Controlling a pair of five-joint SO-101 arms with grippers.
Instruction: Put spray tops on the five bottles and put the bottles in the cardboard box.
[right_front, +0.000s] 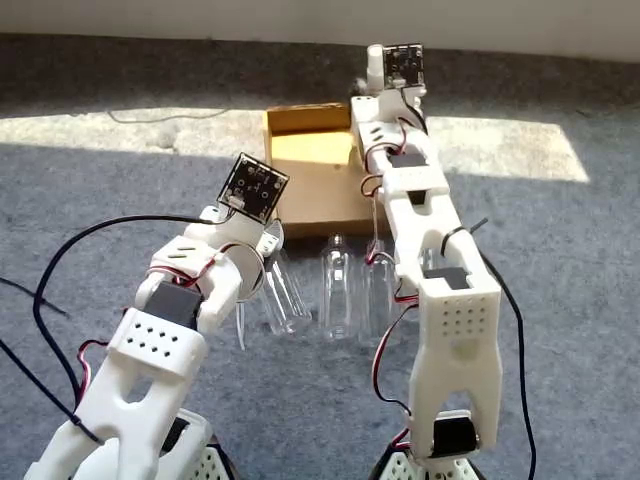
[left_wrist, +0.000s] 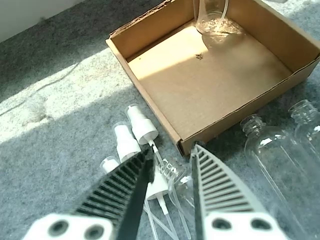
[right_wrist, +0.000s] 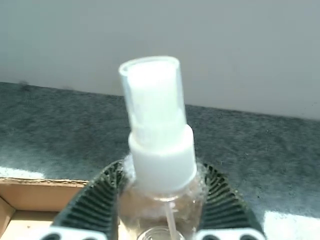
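Grey carpet (left_wrist: 60, 100): right gripper (right_wrist: 161, 210) clamps a capped bottle (right_wrist: 160, 150) over the cardboard box (left_wrist: 150, 30); left gripper (left_wrist: 172, 152) hangs open above spray tops (left_wrist: 140, 125).

Bright sunlight stripes the far carpet (right_front: 110, 130); nearer ground lies shaded.
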